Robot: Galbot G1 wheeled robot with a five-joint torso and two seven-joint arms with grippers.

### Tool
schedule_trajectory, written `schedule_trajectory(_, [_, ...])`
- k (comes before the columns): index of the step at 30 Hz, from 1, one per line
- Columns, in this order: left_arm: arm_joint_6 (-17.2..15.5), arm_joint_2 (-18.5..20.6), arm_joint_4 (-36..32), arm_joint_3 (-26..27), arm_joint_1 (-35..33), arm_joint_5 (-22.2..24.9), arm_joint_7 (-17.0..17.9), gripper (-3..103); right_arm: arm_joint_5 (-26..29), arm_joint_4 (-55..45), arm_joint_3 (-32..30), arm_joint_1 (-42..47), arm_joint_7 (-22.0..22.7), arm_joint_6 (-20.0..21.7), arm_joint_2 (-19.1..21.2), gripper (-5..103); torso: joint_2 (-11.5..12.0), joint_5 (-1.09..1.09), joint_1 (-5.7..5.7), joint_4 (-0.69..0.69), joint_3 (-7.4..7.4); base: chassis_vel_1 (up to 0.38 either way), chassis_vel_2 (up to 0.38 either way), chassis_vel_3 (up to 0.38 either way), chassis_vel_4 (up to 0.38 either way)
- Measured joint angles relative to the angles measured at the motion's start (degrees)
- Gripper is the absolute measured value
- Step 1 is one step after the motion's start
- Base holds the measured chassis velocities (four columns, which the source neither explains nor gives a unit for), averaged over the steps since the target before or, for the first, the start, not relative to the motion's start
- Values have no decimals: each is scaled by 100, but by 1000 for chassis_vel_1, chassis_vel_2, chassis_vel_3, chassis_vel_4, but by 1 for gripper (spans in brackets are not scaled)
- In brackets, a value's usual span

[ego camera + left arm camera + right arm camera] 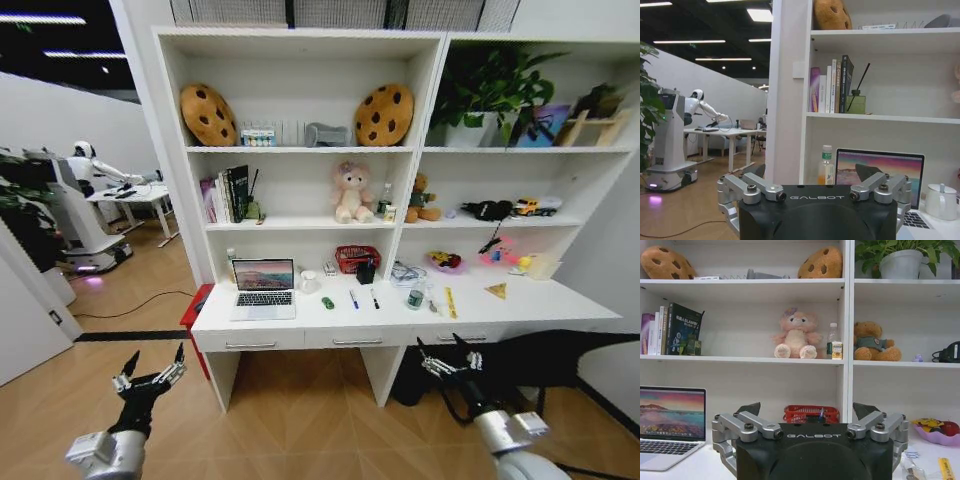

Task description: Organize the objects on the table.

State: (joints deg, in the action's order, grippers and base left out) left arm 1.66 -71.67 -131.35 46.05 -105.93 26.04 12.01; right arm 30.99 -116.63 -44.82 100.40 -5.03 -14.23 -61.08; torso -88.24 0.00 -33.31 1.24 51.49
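Left gripper (152, 372): held level in front of the table (560, 308), fingers spread wide, holding nothing
Right gripper (448, 356): same deal, gaping open near the table
Silver laptop (263, 288): sitting open at the table's left end, screen glowing
Green toy car (328, 302): sitting just right of the laptop
Pens (353, 299): lying mid-table
Can (416, 297): standing upright
Yellow ruler (450, 302): lying right of the can

Bare table (560, 300) front edge lies open; laptop (264, 287) blocks its left end.

White shelving (300, 150), wooden floor (300, 420)
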Motion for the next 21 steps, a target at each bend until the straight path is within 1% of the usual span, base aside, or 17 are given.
schedule_trajectory(4, [4, -9, 3, -11, 2, -10, -1, 100, -3, 24, 1, -1, -3, -15, -8, 100, 1, 1, -1, 0, 1, -156, 184, 174, -171])
schedule_trajectory(5, [9, -11, 6, -11, 2, -13, -1, 97, -3, 29, 0, -4, -3, -16, -6, 100, 1, 1, -2, -1, 1, -231, 217, 229, -189])
schedule_trajectory(6, [15, -14, 6, -11, 2, -14, -2, 98, -5, 31, -7, -8, -2, -20, 0, 100, 1, 0, -2, -1, 1, -236, 231, 247, -189])
schedule_trajectory(8, [16, -16, 6, -11, 2, -13, -3, 99, -8, 32, -9, -11, -2, -22, 1, 100, 1, 1, -2, -2, 1, -236, 231, 255, -207])
schedule_trajectory(12, [23, -29, 15, -6, 2, -8, -5, 99, -56, 34, -12, -13, 16, -43, -11, 100, 2, -2, -4, 2, 1, -254, 254, 259, -243])
schedule_trajectory(14, [25, -32, 14, -2, 2, -4, -6, 100, -74, 34, -12, -13, 23, -51, -17, 100, 2, 2, -3, 1, 1, -292, 279, 265, -291])
schedule_trajectory(15, [28, -32, 14, 5, 3, -1, -6, 101, -90, 34, -12, -14, 27, -55, -18, 100, 2, 4, -3, -1, 1, -292, 292, 287, -291])
schedule_trajectory(16, [28, -32, 17, 9, 12, 9, -5, 100, -103, 33, -12, -15, 35, -55, -16, 100, 4, -2, -6, -2, 2, -271, 272, 299, -269])
schedule_trajectory(18, [29, -30, 17, 10, 16, 15, -4, 100, -108, 34, -13, -19, 36, -55, -13, 100, 4, -3, -7, 0, 2, -261, 272, 299, -270])
schedule_trajectory(19, [29, -30, 17, 11, 20, 21, -3, 97, -119, 51, -19, -28, 44, -59, -11, 100, 4, 1, -7, -1, 2, -257, 254, 261, -270])
schedule_trajectory(21, [29, -30, 17, 9, 21, 24, -1, 98, -124, 57, -22, -31, 56, -65, -11, 100, 3, 3, -6, 1, 2, -257, 254, 220, -258])
